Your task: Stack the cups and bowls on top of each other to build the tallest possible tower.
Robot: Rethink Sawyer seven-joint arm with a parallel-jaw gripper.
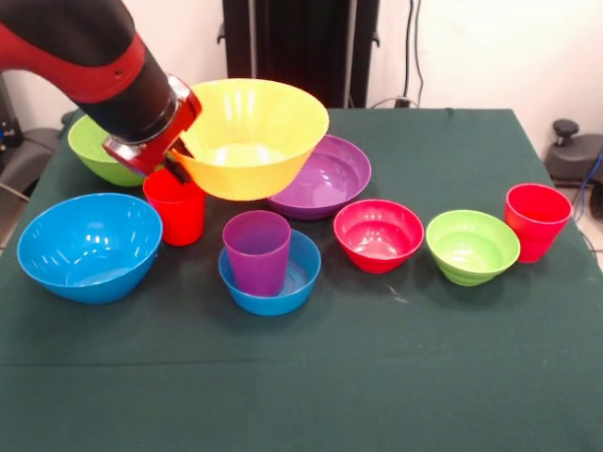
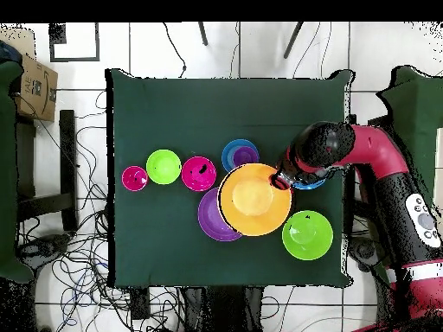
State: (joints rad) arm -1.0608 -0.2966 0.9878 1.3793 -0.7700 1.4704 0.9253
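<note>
My gripper (image 1: 173,163) (image 2: 281,180) is shut on the left rim of the large yellow bowl (image 1: 250,137) (image 2: 254,199) and holds it tilted above the table. Part of the large purple bowl (image 1: 332,177) (image 2: 210,218) shows beneath it. A red cup (image 1: 179,212) stands just below the gripper. In front, a purple cup (image 1: 256,250) (image 2: 246,156) stands inside the small blue bowl (image 1: 300,281) (image 2: 230,154). The large blue bowl (image 1: 89,247) sits at the left, with the large lime green bowl (image 1: 94,151) (image 2: 307,234) behind my arm.
To the right, a row holds a small red-pink bowl (image 1: 379,235) (image 2: 198,173), a small lime green bowl (image 1: 471,247) (image 2: 163,166) and a second red cup (image 1: 537,218) (image 2: 134,178). The dark green cloth (image 1: 311,377) covers the table. A cardboard box (image 2: 35,86) sits on the floor.
</note>
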